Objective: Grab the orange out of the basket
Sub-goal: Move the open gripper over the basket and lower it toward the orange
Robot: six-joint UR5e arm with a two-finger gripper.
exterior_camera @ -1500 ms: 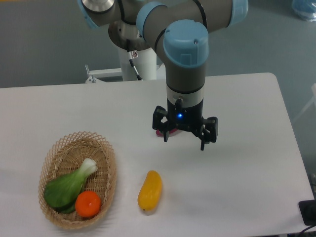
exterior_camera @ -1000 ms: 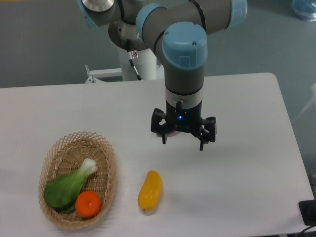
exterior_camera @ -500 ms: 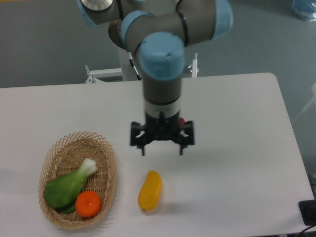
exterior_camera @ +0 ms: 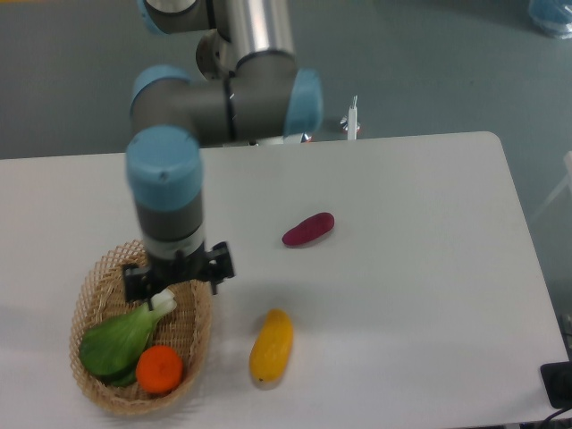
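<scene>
my gripper [exterior_camera: 177, 279] is motion-blurred, hiding the basket's [exterior_camera: 100, 275] upper rim; a black object [exterior_camera: 558, 384] is cut off at lower right.

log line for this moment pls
phase: approach | gripper: open, over basket | orange: in basket beside green vegetable, not grasped

The orange [exterior_camera: 160, 370] lies in the basket [exterior_camera: 197, 340], pincer [exterior_camera: 178, 274] above it.
</scene>
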